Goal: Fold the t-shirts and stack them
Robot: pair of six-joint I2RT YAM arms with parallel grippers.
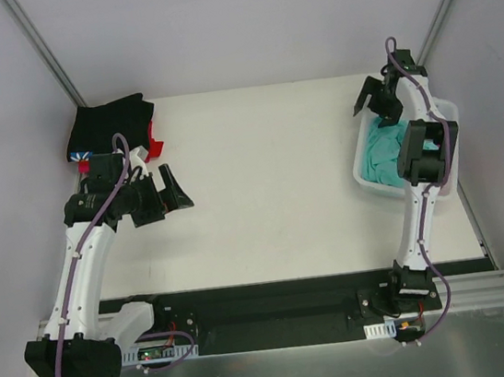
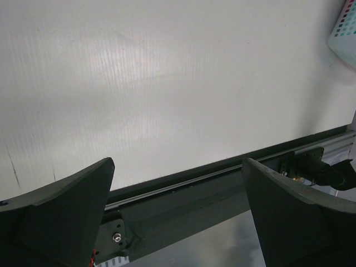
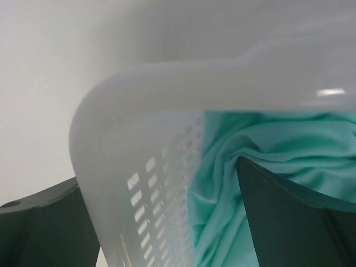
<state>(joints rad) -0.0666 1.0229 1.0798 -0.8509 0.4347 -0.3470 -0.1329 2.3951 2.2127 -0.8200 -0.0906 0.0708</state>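
Note:
A teal-green t-shirt (image 1: 384,158) lies crumpled in the white lattice basket (image 1: 363,177) at the right. My right gripper (image 1: 377,105) hangs open at the basket's far left corner. In the right wrist view this gripper (image 3: 158,172) straddles the basket wall (image 3: 139,183): one finger (image 3: 44,228) outside, the other finger (image 3: 289,222) inside, against the teal cloth (image 3: 222,183). A folded black t-shirt (image 1: 110,123) rests on a red one (image 1: 156,147) at the far left corner. My left gripper (image 1: 178,189) is open and empty just in front of that pile.
The left wrist view faces the bare white table (image 2: 167,83), the dark base rail (image 2: 211,183) along its near edge, and a corner of the basket (image 2: 345,33). Grey walls close in the table at the back and sides.

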